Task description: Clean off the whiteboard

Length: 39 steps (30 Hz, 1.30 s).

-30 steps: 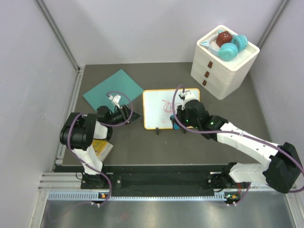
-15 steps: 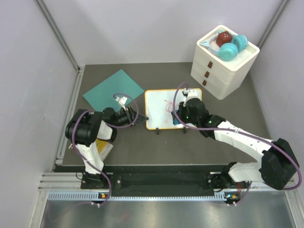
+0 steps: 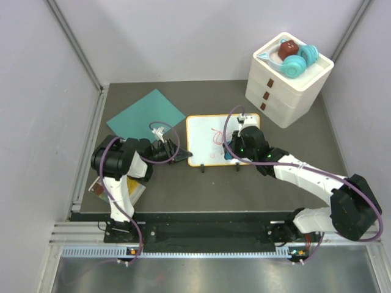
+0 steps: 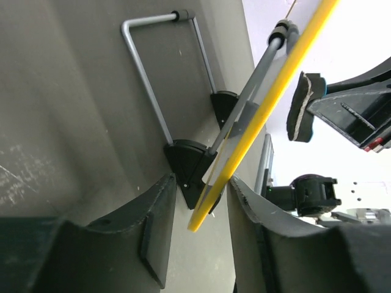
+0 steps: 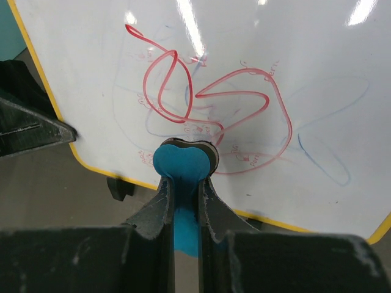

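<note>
The whiteboard (image 3: 204, 148), white with a yellow frame, stands on black feet mid-table with red scribbles (image 3: 217, 135) near its middle. My left gripper (image 3: 183, 153) is at its near left corner. In the left wrist view, that gripper (image 4: 201, 183) is open and straddles the yellow frame edge (image 4: 269, 110) and a black foot (image 4: 189, 162), with a gap on the left side. My right gripper (image 3: 230, 152) is shut on a blue eraser (image 5: 183, 162). The eraser's felt face rests on the whiteboard (image 5: 287, 61) just below the red scribbles (image 5: 201, 91).
A teal square sheet (image 3: 145, 115) lies at the back left. A white drawer unit (image 3: 287, 82) at the back right carries teal headphones (image 3: 299, 61) and a brown item. A yellow object (image 3: 131, 190) lies by the left arm's base. The board's wire stand (image 4: 146, 67) shows underneath.
My left gripper moved right to the board's near left corner and its jaws narrowed around the frame. The right gripper shifted slightly up the board with the eraser.
</note>
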Each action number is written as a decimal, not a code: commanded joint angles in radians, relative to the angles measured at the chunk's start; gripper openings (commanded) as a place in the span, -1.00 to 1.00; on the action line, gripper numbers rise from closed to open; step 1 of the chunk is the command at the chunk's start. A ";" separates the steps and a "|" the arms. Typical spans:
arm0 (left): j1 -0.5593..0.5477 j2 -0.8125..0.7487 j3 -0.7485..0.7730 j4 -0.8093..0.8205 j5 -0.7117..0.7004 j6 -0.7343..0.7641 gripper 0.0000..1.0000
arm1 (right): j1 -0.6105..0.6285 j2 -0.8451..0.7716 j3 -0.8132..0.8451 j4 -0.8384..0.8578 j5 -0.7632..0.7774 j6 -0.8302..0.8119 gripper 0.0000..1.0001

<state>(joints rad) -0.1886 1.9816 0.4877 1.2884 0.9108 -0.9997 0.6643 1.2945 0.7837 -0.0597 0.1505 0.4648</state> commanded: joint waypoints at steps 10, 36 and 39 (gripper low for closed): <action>-0.008 0.080 0.032 0.404 0.063 -0.093 -0.62 | -0.009 -0.006 -0.009 0.043 0.030 0.008 -1.00; -0.064 -0.076 0.026 -0.052 0.053 0.297 -1.00 | -0.011 0.052 -0.055 0.092 0.207 0.121 -1.00; -0.063 -0.081 0.005 -0.112 0.036 0.348 -1.00 | -0.009 0.057 -0.075 0.124 0.215 0.135 -1.00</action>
<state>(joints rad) -0.2459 1.9392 0.4938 1.2491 0.9749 -0.7708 0.6643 1.3392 0.7261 -0.0231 0.3336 0.5613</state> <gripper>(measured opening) 0.160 0.082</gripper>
